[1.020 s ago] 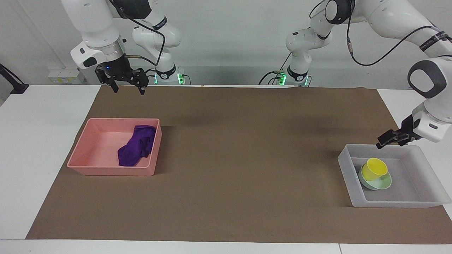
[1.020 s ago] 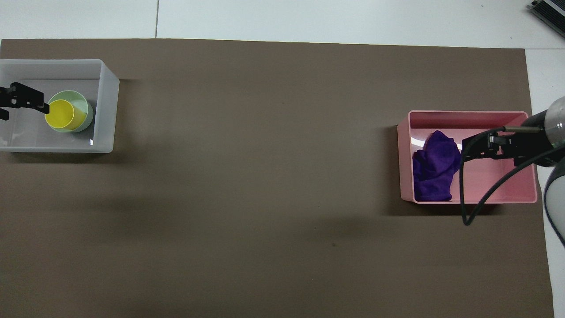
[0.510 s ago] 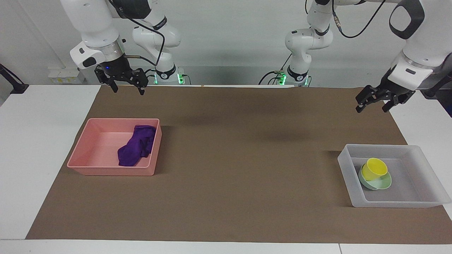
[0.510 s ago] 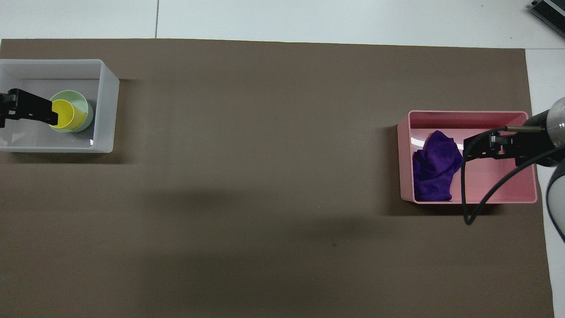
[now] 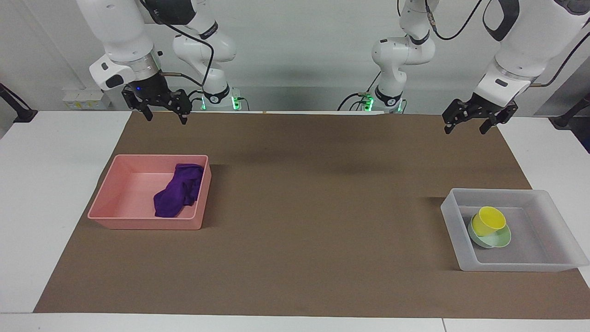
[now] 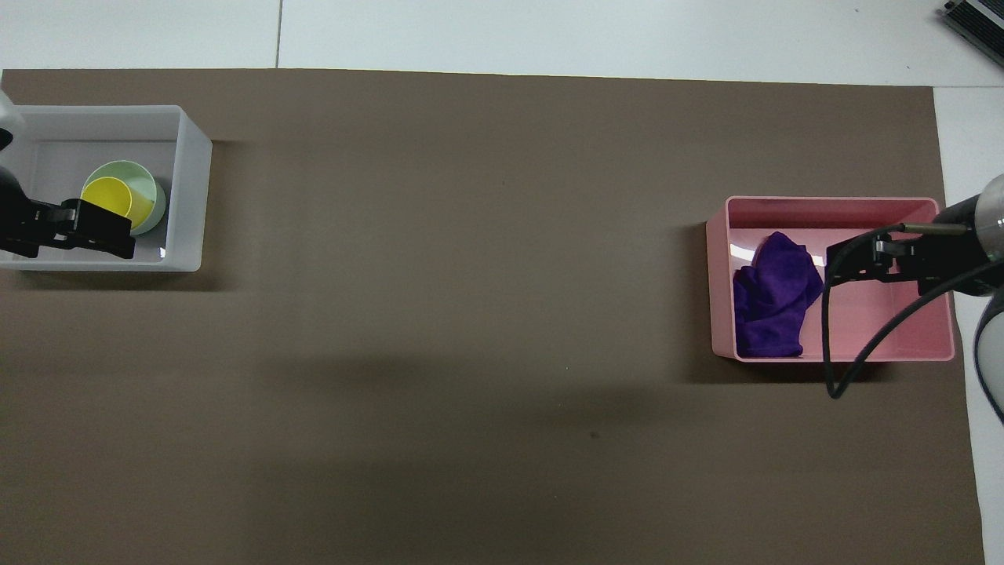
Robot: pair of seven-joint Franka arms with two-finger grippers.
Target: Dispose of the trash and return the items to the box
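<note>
- I see the purple rag point(image 5: 179, 190) in the pink bin point(image 5: 107, 199), against its wall.
- Yellow cup point(image 5: 487, 220) sits in the green bowl point(image 5: 501, 239), inside the translucent box point(image 5: 507, 197).
- Left gripper point(image 5: 466, 123) and right gripper point(image 5: 165, 112) hang spread wide, empty, above the brown mat point(image 5: 313, 221).

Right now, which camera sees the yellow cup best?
The facing view: the yellow cup shows whole there, tilted in the green bowl inside the clear tray. In the overhead view, the raised left gripper covers its lower edge.
</note>
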